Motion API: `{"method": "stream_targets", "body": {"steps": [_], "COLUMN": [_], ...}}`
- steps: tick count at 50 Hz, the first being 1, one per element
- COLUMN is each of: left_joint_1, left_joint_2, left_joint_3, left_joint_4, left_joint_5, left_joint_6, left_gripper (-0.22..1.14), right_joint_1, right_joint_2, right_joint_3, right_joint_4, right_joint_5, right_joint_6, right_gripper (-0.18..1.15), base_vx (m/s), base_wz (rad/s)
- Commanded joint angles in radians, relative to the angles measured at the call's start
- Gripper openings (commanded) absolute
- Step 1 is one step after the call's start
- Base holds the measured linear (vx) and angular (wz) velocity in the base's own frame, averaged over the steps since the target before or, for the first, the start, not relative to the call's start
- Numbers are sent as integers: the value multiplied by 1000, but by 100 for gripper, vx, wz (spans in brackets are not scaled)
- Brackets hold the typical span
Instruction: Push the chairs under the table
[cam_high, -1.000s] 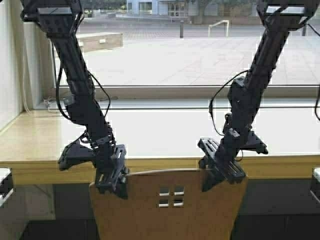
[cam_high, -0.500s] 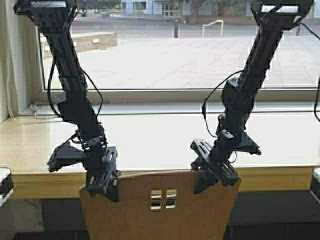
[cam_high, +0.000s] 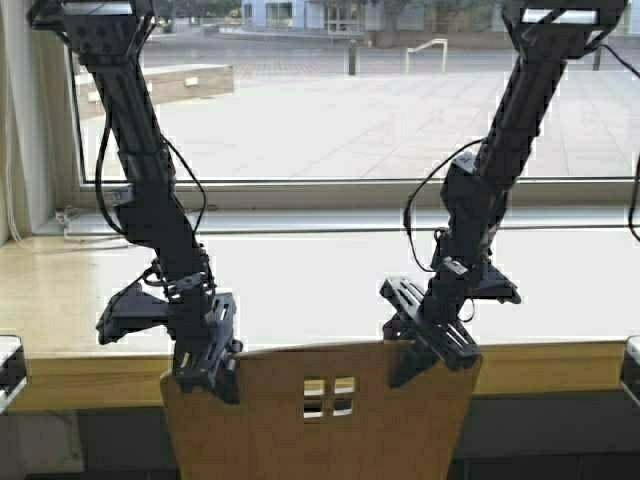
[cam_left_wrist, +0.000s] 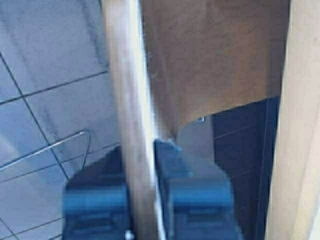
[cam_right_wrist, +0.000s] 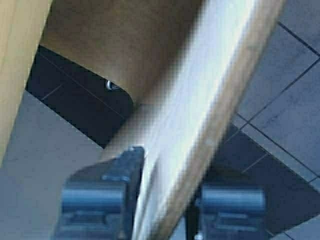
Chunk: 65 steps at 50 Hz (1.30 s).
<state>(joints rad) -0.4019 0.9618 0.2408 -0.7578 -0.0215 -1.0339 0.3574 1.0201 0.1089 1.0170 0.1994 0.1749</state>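
Subject: one tan moulded-plywood chair (cam_high: 320, 420) with a curved backrest and four small square cutouts, standing near centre, directly in front of the long pale glossy table with the yellow wood front edge (cam_high: 540, 362). The backrest's top edge sits level with the table's front edge; the seat and legs are out of view, so how far under it has gone cannot be confirmed.

Left gripper (cam_high: 207, 362): clamped on the backrest's top left corner. The left wrist view shows the plywood edge (cam_left_wrist: 131, 120) pinched between both fingers (cam_left_wrist: 187, 195).

Right gripper (cam_high: 432, 352): clamped on the top right corner; the right wrist view shows the edge (cam_right_wrist: 200, 115) held between its fingers (cam_right_wrist: 102, 200).

Handling, as judged: the shell is stiff and thin, probably light, with a smooth lacquered face that could slip in the jaws. The two top corners are sound holds, giving an even, square push. Uneven pushing could twist the chair.

Containers: none in view.
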Motion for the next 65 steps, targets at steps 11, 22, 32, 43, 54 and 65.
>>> {"method": "stream_targets", "body": {"steps": [11,22,32,43,54,65], "left_joint_1": [5,5,21,147,175,144], "left_joint_2": [-81,-161,-314,-617,-876,-1026], "left_joint_3": [-20,12,89,210,307,376], "left_joint_4": [35,-3,2,98,118,100], "left_joint_5": [57,198,264,310,459,423], "left_joint_6": [190,195,252,623,1026,1083], "left_gripper": [103,101,101,101,101,101], "right_joint_1": [6,5,2,0,-15,-58], "right_joint_2": [-44,-183,-383,-675,-991,-1167], "right_joint_3": [54,152,281,482,580,663], "right_joint_4": [-15,18,8,-150,-433,-712], "right_joint_5": [6,-29,-106,-229,-275,-282], "right_joint_6": [-81,-78,-84,-89,-109,-114], "right_gripper": [99,99,99,99,99,99], "base_vx": [0,1,3,3,2,2], "base_wz": [0,1,2,5,16,33]}}
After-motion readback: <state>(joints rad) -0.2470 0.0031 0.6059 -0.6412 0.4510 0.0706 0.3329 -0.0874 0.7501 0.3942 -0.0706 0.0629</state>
